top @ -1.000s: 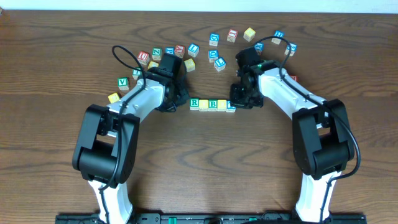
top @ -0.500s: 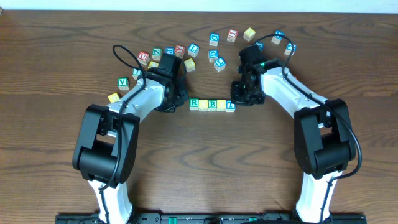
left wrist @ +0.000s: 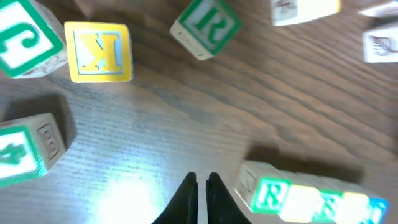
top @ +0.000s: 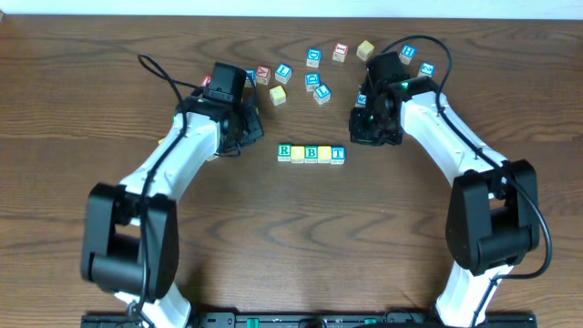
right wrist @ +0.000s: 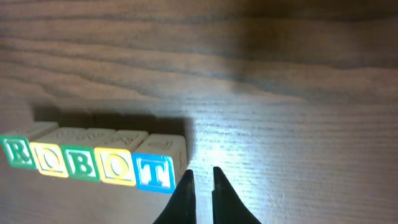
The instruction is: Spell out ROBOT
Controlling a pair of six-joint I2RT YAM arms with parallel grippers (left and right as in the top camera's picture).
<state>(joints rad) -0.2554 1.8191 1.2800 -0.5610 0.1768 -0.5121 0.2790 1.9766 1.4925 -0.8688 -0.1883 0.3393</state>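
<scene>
ROBOT row (top: 311, 154): five letter cubes touching, one straight line, centre of overhead frame on desk (top: 291, 228); word judged complete. State: left jaws, right jaws both pressed together, empty, standing off row ends so nothing gets nudged. Spare cubes (top: 314, 57) upper frame.

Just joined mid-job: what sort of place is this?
Probably a robotics test bench: a wooden table, a left arm and right arm, and letter blocks, five in a row reading ROBOT.
</scene>
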